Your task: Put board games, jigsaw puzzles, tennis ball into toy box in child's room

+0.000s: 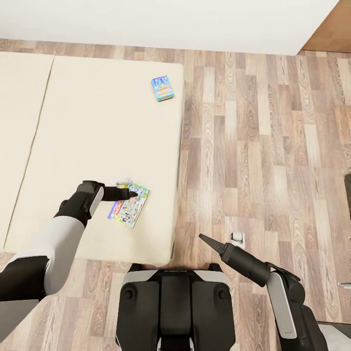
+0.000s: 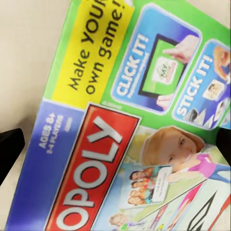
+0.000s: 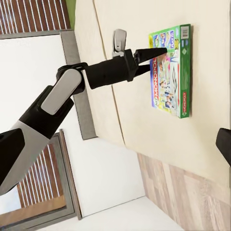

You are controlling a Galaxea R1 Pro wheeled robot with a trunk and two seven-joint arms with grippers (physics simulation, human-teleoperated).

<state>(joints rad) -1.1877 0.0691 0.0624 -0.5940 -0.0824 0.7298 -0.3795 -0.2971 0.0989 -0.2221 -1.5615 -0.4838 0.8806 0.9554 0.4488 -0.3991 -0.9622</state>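
Two board games lie on the bed point(image 1: 87, 122). The green-edged MONOPOLY box point(image 1: 127, 208) rests flat near the mattress's front right corner. A smaller blue-green box point(image 1: 163, 88) lies near the far right corner. My left gripper point(image 1: 132, 194) hovers low over the MONOPOLY box's far end, open. In the left wrist view its dark fingertips point(image 2: 9, 149) stand wide apart at the picture's edges, with the box lid point(image 2: 144, 72) between them. The right wrist view has the same gripper point(image 3: 155, 58) pointing at the box point(image 3: 172, 72). My right gripper point(image 1: 201, 237) hangs over the floor beside the bed, open and holding nothing.
Wood plank floor point(image 1: 263, 146) stretches to the right of the bed. A small grey-white part is mounted on my left gripper, and a similar one point(image 1: 237, 237) is mounted on my right gripper. A white wall point(image 1: 170, 24) runs behind.
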